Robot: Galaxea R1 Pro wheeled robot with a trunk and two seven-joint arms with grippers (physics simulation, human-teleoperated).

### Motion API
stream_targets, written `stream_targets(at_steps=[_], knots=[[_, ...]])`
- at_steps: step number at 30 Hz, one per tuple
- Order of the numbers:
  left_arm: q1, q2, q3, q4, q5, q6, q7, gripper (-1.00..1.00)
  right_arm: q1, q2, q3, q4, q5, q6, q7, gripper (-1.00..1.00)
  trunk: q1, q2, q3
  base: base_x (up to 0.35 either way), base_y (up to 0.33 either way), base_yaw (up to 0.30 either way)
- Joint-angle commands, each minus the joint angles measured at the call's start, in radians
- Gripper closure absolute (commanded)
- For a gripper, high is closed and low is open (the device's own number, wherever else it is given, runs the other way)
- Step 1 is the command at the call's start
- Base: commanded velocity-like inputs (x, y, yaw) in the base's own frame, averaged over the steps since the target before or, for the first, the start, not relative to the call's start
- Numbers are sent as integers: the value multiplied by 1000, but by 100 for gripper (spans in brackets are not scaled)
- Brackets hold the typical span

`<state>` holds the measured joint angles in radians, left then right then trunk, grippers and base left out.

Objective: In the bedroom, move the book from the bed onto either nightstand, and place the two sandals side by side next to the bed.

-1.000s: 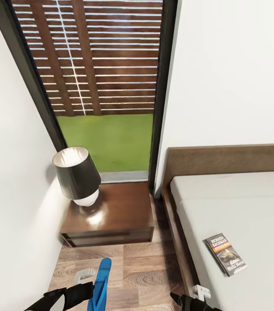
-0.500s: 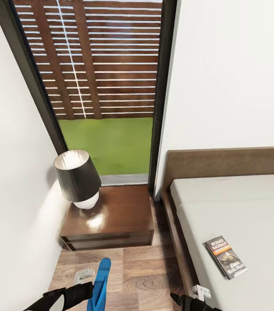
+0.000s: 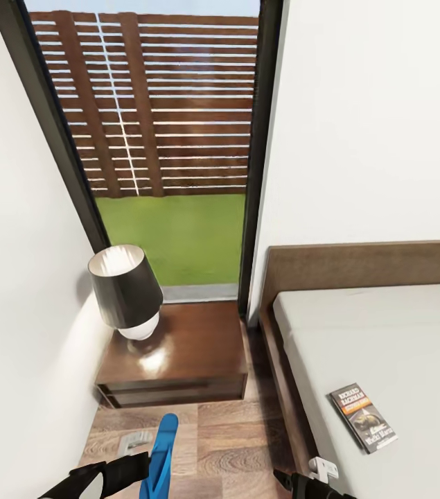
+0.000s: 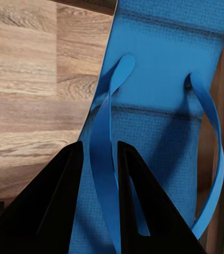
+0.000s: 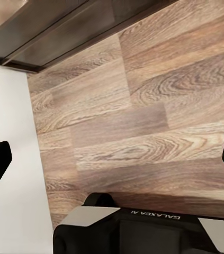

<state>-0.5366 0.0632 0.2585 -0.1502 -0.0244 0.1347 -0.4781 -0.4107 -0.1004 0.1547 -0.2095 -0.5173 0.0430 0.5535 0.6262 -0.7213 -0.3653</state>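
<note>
One blue sandal [image 3: 161, 450] hangs over the wood floor in front of the nightstand [image 3: 185, 346]. My left gripper [image 4: 98, 174] is shut on the sandal's strap [image 4: 102, 153], and the blue sole [image 4: 164, 69] lies beyond the fingers [image 4: 59, 206]. The second sandal is out of view. The book [image 3: 363, 417] lies flat on the bed's pale mattress [image 3: 386, 333] near its left edge. My right gripper [image 5: 112, 159] stands open above bare floor, with its arm low beside the bed frame [image 3: 285, 388].
A black-shaded lamp [image 3: 124, 285] stands on the left half of the nightstand. The tall dark-framed window [image 3: 171, 152] rises behind it. White walls close in on the left and behind the headboard [image 3: 365, 263]. A narrow strip of floor [image 3: 233, 436] runs between nightstand and bed.
The whole head view has slid slightly downward, so the camera has tilted up. The arms, the held sandal and the book keep their places.
</note>
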Motion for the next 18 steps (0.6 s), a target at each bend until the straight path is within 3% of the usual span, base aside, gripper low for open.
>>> stream_targets(at_steps=[1, 18], knots=[[0, 0, 7, -2, -5, 8, 0, 100, 0, -1, 6, -1, -10, 5, 2, -100, 0, -1, 1, 0, 0, 0], [0, 0, 7, -2, -5, 8, 0, 100, 0, -1, 6, -1, -10, 5, 2, -100, 0, -1, 28, 0, 0, 0]])
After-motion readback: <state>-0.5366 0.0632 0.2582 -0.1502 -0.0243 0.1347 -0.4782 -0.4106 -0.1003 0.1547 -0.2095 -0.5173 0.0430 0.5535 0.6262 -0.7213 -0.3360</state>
